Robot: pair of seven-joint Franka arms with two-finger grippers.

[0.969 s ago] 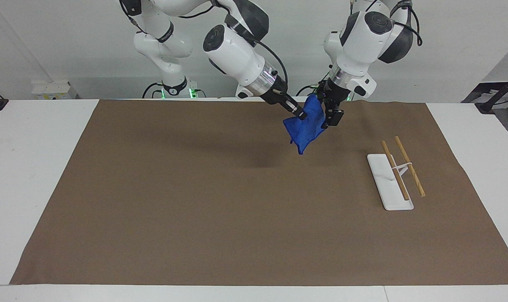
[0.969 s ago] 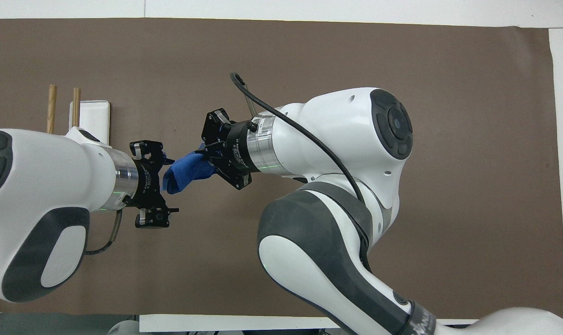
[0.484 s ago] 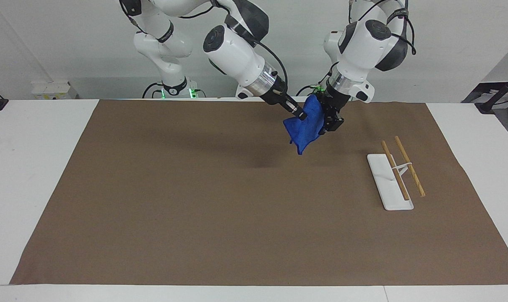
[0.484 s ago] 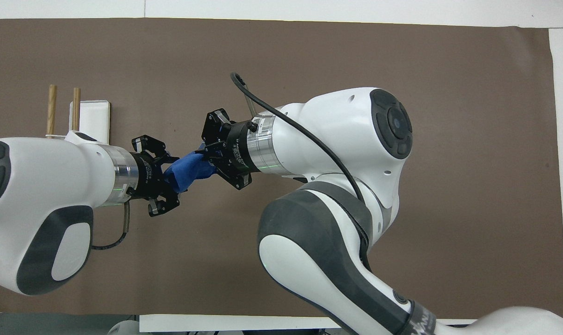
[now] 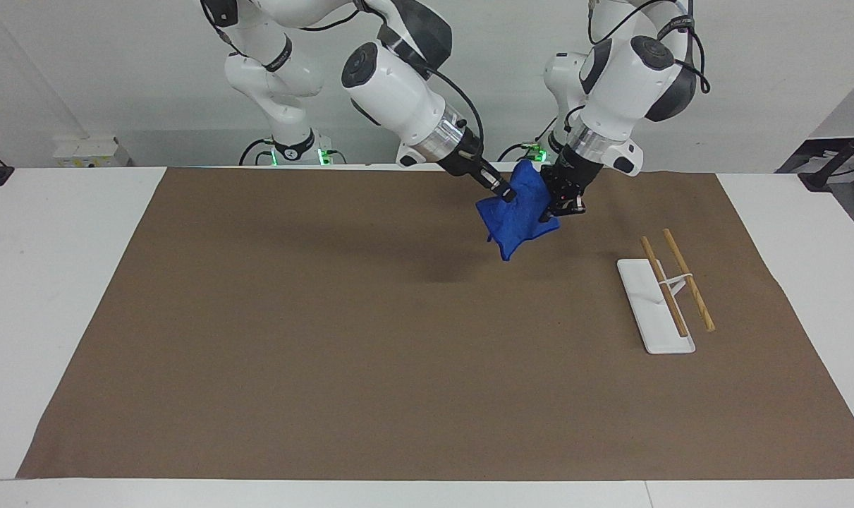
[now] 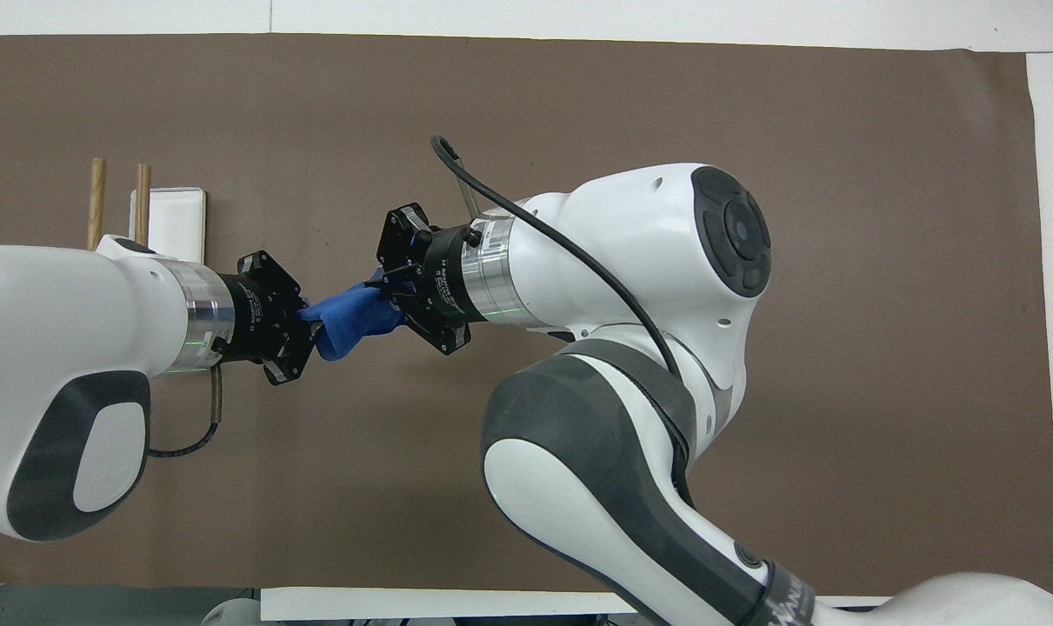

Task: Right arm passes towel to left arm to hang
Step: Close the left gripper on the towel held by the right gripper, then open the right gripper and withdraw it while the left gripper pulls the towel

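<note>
Overhead, a brown paper sheet (image 6: 578, 96) is covering the white table (image 5: 60, 282). Both arms are holding the small royal-blue fuzzy towel (image 5: 515, 215) aloft: the left gripper (image 6: 304, 323) pinching one end, the right gripper (image 6: 387, 291) clamping the other, fingertips buried in cloth. A white wooden-railed rack (image 5: 663, 296) is standing toward the left arm's end.

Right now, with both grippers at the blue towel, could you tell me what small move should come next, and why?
Probably the right gripper should open and let go. The blue towel hangs in the air between the two grippers, stretched in the overhead view, and the left gripper seems to have closed on its other end. The wooden-rail rack stands toward the left arm's end of the table with nothing on it.
</note>
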